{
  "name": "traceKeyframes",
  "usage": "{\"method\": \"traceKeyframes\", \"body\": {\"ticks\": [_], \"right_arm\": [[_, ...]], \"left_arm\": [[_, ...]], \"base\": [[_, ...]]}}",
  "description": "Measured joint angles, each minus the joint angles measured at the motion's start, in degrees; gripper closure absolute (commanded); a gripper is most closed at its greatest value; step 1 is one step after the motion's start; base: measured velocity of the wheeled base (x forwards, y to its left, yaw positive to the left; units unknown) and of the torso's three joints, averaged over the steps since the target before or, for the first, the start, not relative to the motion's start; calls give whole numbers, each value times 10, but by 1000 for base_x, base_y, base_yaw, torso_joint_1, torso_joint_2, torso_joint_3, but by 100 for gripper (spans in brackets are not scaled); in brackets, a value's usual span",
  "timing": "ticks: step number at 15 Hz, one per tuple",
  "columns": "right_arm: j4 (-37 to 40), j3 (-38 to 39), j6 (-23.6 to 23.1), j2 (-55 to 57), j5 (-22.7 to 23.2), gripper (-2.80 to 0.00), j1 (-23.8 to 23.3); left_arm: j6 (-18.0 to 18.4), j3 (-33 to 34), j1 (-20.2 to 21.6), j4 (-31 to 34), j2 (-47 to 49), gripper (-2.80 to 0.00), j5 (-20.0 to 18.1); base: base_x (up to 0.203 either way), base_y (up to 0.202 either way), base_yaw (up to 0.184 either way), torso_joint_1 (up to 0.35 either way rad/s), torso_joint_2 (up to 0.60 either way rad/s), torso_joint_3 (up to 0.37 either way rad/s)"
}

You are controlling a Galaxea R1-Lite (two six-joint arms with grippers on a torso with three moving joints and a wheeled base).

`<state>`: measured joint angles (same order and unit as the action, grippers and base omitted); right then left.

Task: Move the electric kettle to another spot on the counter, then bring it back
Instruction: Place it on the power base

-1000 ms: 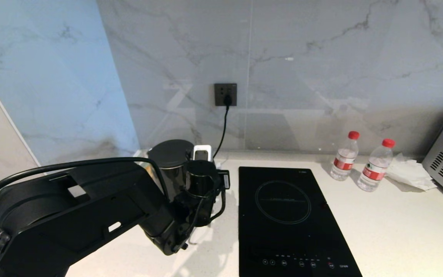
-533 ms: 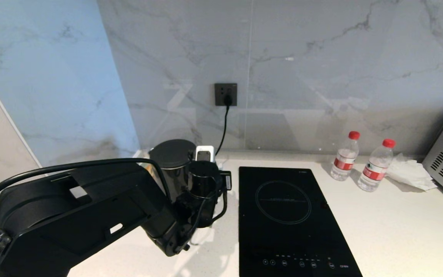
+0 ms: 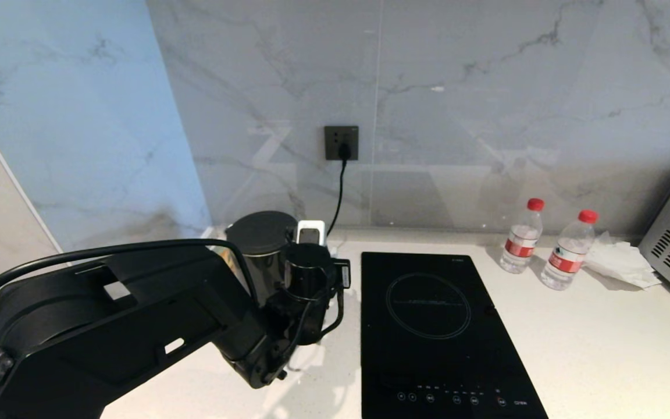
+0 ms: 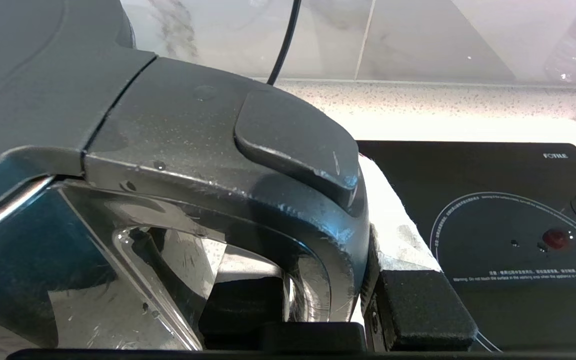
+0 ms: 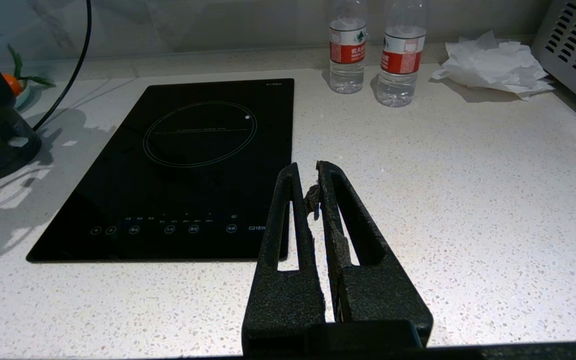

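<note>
Nearest, the right gripper [image 5: 307, 186] hangs over the white speckled surface [image 5: 468, 200], its fingers pressed together with nothing between them. At its eleven o'clock lies one black hob [image 3: 439, 326]; the left wrist view shows "FOTILE" printed at a corner of the hob, and a model mark beginning "C21" sits by the touch buttons. At nine o'clock from the hob, the left gripper [image 4: 333, 295] is clamped narrowly on the handle [image 4: 288, 165] of the one kettle [image 3: 260, 244], which stands at the back left of the surface. Farther off, two red-capped, red-labelled bottles [image 3: 521, 235] stand side by side, label text too small to read. One wall socket [image 3: 341, 142] holds a plug.
</note>
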<state>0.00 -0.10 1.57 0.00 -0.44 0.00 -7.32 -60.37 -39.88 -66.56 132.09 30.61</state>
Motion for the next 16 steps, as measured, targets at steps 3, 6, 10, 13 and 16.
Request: {"method": "traceKeyframes", "body": {"ticks": [3, 6, 10, 13, 16], "right_arm": [[0, 0, 0, 0, 0, 0, 0], [0, 0, 0, 0, 0, 0, 0], [0, 0, 0, 0, 0, 0, 0], [0, 0, 0, 0, 0, 0, 0], [0, 0, 0, 0, 0, 0, 0]], "left_arm": [[7, 2, -3, 0, 0, 0, 0], [15, 4, -3, 0, 0, 0, 1], [15, 4, -3, -1, -1, -280, 8], [22, 3, -8, -2, -2, -280, 27], [22, 2, -10, -3, -2, -280, 27]], "base": [[0, 0, 0, 0, 0, 0], [0, 0, 0, 0, 0, 0], [0, 0, 0, 0, 0, 0], [0, 0, 0, 0, 0, 0], [0, 0, 0, 0, 0, 0]]}}
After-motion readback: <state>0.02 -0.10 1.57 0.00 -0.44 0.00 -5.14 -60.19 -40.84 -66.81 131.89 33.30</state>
